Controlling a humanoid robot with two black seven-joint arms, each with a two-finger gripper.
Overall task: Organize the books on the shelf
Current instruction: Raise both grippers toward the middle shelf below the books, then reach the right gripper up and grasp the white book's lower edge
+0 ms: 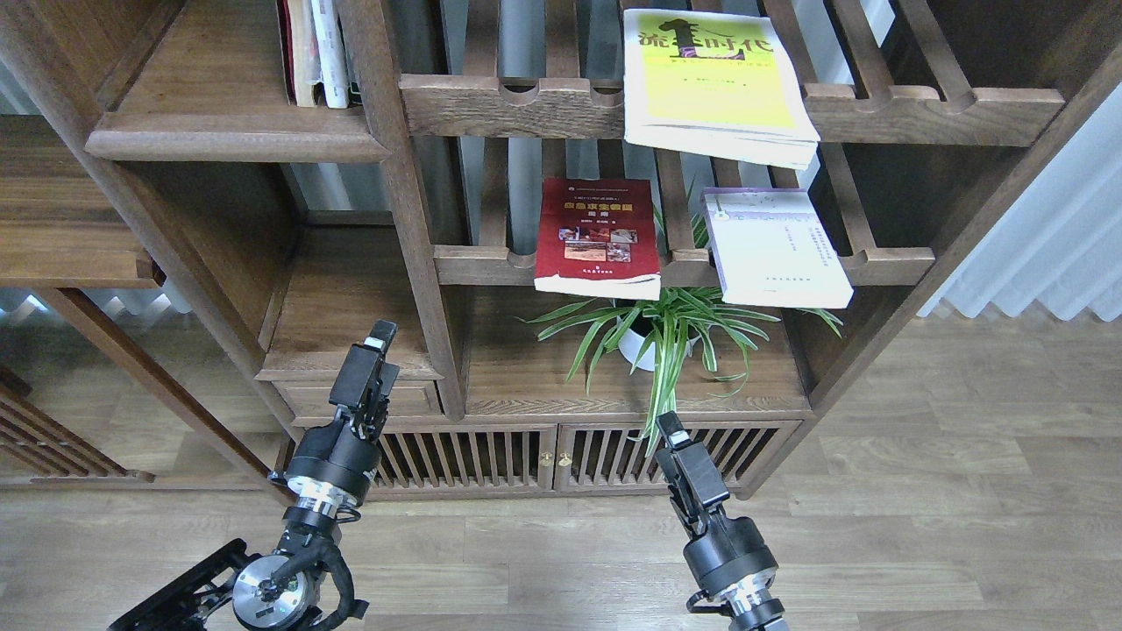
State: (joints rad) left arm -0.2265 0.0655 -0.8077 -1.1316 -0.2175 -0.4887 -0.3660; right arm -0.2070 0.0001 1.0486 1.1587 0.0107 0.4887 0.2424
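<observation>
Two grippers are seen nearest, low in front of the cabinet doors (pixel 561 456), and neither is grasping anything. The left gripper (pixel 379 337) is raised toward the small drawer ledge; the right gripper (pixel 671 428) sits below the potted plant (pixel 657 337). Both are viewed dark and nearly end-on, so whether the fingers are parted or closed cannot be told.

Further back, the dark red book (pixel 598 237) and the pale lavender-white book (pixel 776 248) are laid flat on a slatted rack, each overhanging its scalloped front rail. Higher still, the yellow-green book (pixel 712 83) is laid on the upper rack, also jutting forward. The shelf (pixel 228 131) — the solid board at upper left — already carries a few upright volumes (pixel 316 53).

A reach toward one of the overhanging books seems to be the step in hand. It is best taken by the projecting edge, with the plant's leaves avoided — and lifted clear of the rail before being carried leftward.
</observation>
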